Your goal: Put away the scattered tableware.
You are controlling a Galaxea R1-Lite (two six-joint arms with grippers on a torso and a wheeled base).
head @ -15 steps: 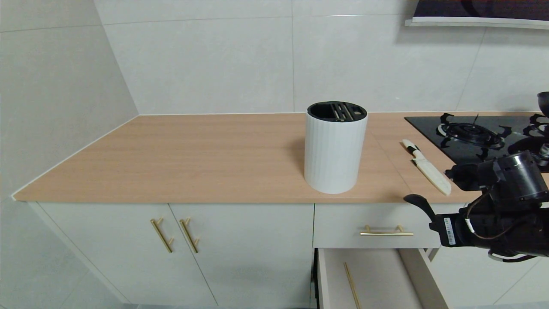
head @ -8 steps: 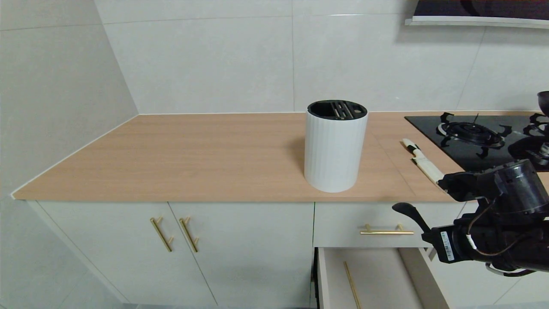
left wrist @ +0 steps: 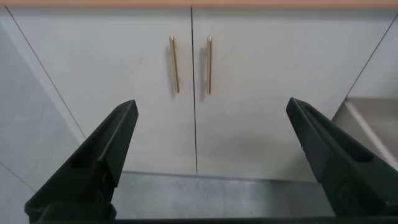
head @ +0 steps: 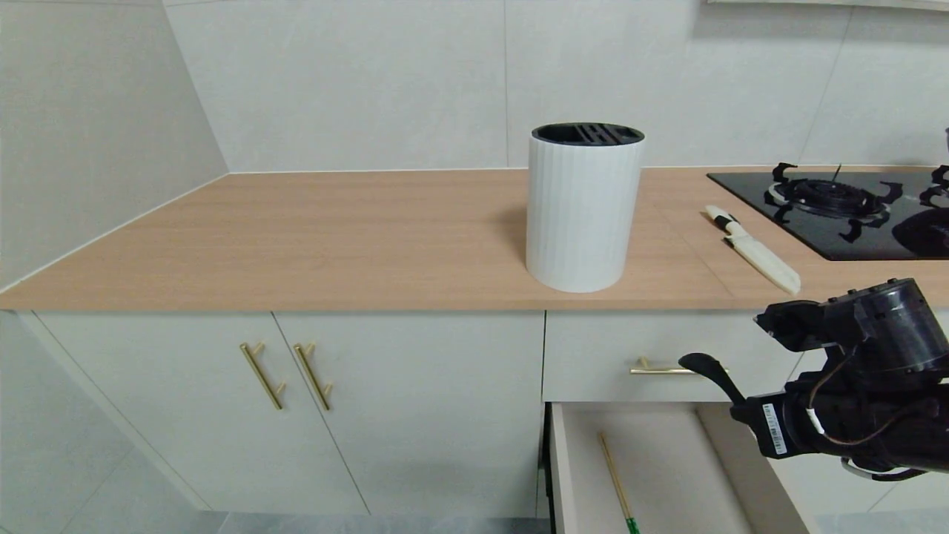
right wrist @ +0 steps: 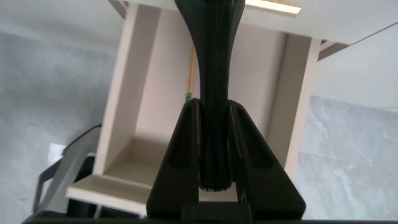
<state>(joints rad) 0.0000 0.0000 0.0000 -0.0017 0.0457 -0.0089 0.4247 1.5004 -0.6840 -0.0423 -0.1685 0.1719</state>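
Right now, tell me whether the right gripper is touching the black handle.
Touching. The right wrist view shows the right gripper with its fingers pressed against both sides of the black handle, no gap.

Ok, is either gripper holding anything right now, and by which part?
The right gripper grips a black ribbed utensil by its narrow end; the left gripper is open, empty.

Chopstick [head: 614, 480] end beyond bottom edge
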